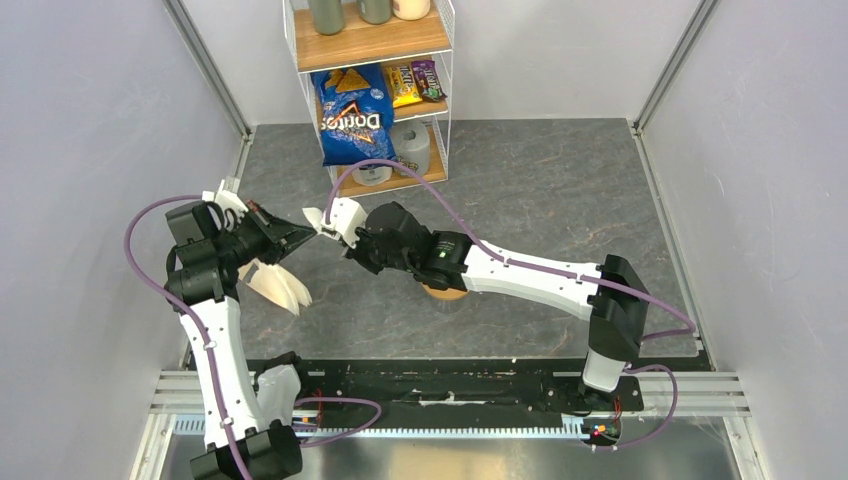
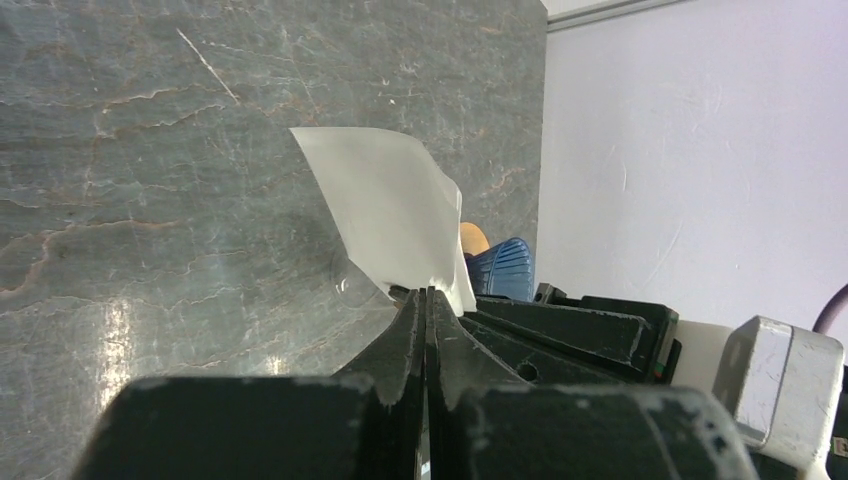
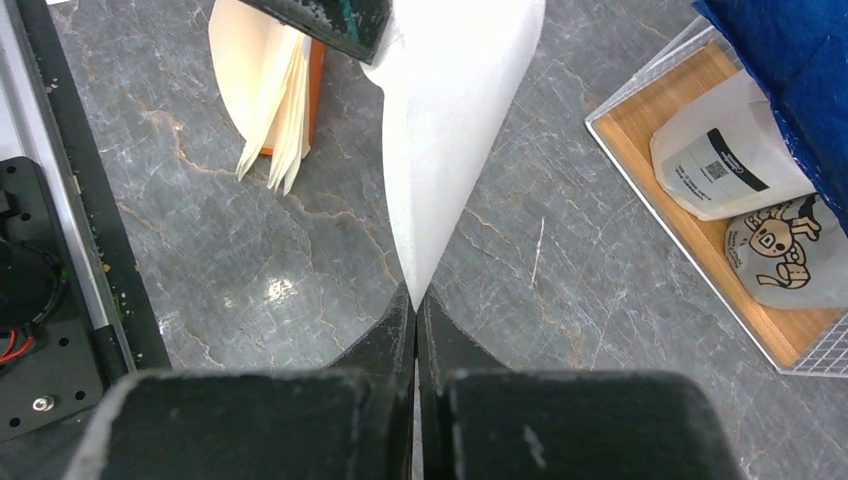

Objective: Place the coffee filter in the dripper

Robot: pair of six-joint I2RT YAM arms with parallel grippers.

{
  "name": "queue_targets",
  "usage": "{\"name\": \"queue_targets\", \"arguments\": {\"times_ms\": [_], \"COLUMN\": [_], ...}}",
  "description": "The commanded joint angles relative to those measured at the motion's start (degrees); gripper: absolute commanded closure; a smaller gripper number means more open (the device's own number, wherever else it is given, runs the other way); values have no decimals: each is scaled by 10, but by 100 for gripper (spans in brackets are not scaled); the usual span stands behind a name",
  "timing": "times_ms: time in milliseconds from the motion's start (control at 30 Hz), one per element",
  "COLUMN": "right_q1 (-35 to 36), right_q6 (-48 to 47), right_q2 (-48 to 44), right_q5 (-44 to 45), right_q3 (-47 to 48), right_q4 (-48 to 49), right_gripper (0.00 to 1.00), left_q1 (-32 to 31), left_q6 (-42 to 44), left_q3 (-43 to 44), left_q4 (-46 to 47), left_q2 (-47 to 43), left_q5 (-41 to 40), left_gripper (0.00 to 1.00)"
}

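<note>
Right wrist view shows the coffee filter (image 3: 455,120) up in the air, a thin white paper cone. The right fingers (image 3: 398,335) are shut tight on its pointy end. The left fingers (image 2: 408,330) are shut tight on it too, near its wide end, so its long way runs from one arm to the other. From above, the filter is the small white bit between the two arms, over the left part of the desk (image 1: 560,190). The dripper (image 2: 505,268) shows only in the left wrist view. It is a little blue ribbed thing peeking out past the filter, just beside something round and tan. I think that tan thing is the wooden ring (image 1: 445,292), which lies under the right arm. I cannot see the dripper from above, so I think it hides under that arm too. That would make the right arm the nearer one, and the filter would have to go that way and down, point first. The right arm itself may be in the way. A bundle of cream filters (image 3: 265,100) stands near the left arm. A wire shelf (image 1: 370,45) with a Doritos bag (image 1: 350,115) is at the far side.
</note>
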Motion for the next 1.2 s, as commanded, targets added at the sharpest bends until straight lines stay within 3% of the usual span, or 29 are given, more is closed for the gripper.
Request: {"name": "queue_targets", "arguments": {"times_ms": [0, 667, 1167], "right_q1": [-2, -2, -14], "right_q6": [4, 28, 25], "right_q2": [-34, -44, -28], "right_q5": [-26, -154, -198], "right_q3": [-3, -9, 17], "right_q4": [26, 33, 53], "right_gripper": [100, 100, 100], "left_q1": [3, 4, -9], "left_q6": [13, -4, -14], "left_q3": [4, -14, -33], "left_q4": [4, 34, 44], "left_q2": [-5, -9, -11], "left_q5": [-20, 17, 34], "left_gripper": [98, 98, 98]}}
